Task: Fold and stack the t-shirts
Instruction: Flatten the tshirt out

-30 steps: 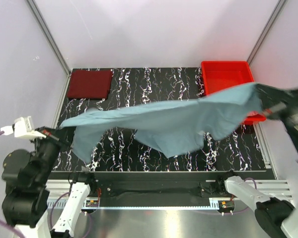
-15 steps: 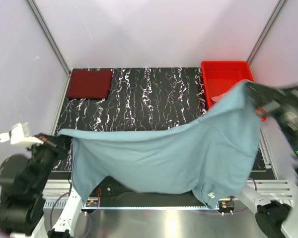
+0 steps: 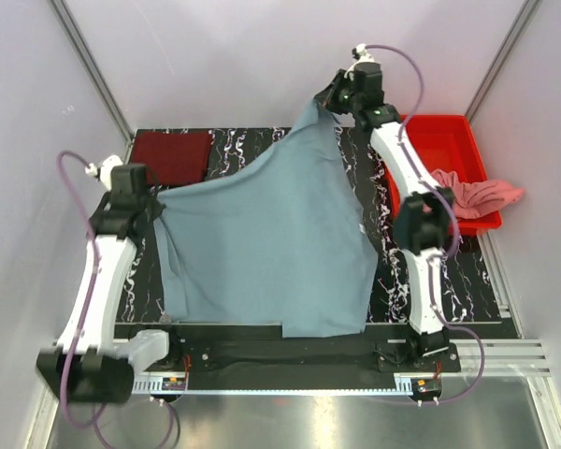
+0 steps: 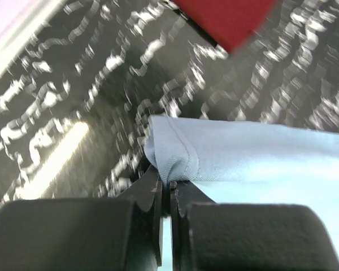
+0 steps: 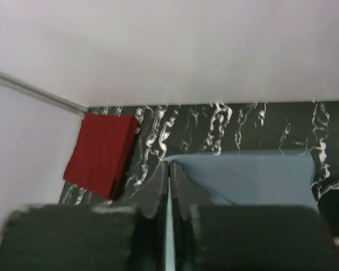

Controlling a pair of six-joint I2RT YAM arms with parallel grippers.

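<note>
The grey-blue t-shirt (image 3: 266,248) is stretched over the table between my two grippers, its lower edge at the near table edge. My left gripper (image 3: 152,201) is shut on its left corner; in the left wrist view the hem (image 4: 169,161) is pinched at my gripper (image 4: 169,183). My right gripper (image 3: 323,101) is shut on the far corner, held high at the back; the right wrist view shows the cloth (image 5: 254,175) at my gripper (image 5: 169,169). The folded maroon t-shirt (image 3: 171,156) lies at the back left. The salmon pink t-shirt (image 3: 481,196) hangs over the tray.
The red plastic tray (image 3: 439,150) stands at the back right. White walls with metal posts enclose the table. The folded maroon shirt also shows in the left wrist view (image 4: 226,20) and the right wrist view (image 5: 101,152).
The right arm has swung from the right side to the back of the table, carrying the grey-blue shirt back and spreading it over the table. The pink shirt on the tray is now uncovered.
</note>
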